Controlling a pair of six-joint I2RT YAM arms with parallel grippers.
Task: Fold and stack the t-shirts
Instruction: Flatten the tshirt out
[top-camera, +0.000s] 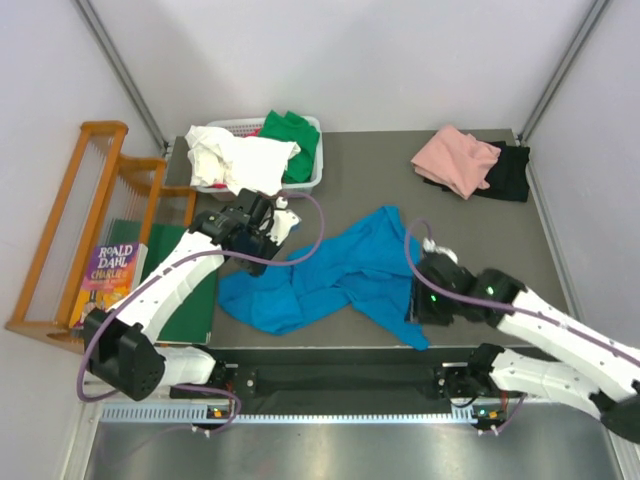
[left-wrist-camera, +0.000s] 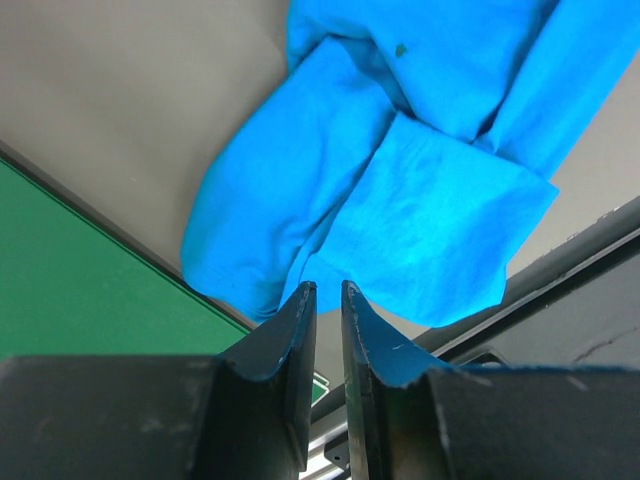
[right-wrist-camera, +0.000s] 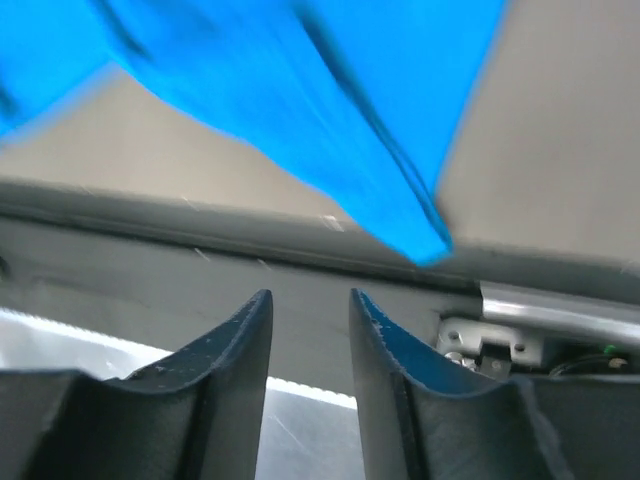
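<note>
This is a robot test cell in a lab rather than a home. Plain white partition walls with metal corner struts box in a grey bench, and an aluminium rail runs along its near edge, where both arms are bolted. Props sit staged: a white laundry basket, a wooden rack, a paperback book.

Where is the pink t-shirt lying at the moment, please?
In the top view, the pink t-shirt lies crumpled at the table's far right corner, partly on top of the black t-shirt, well beyond the right gripper.
</note>
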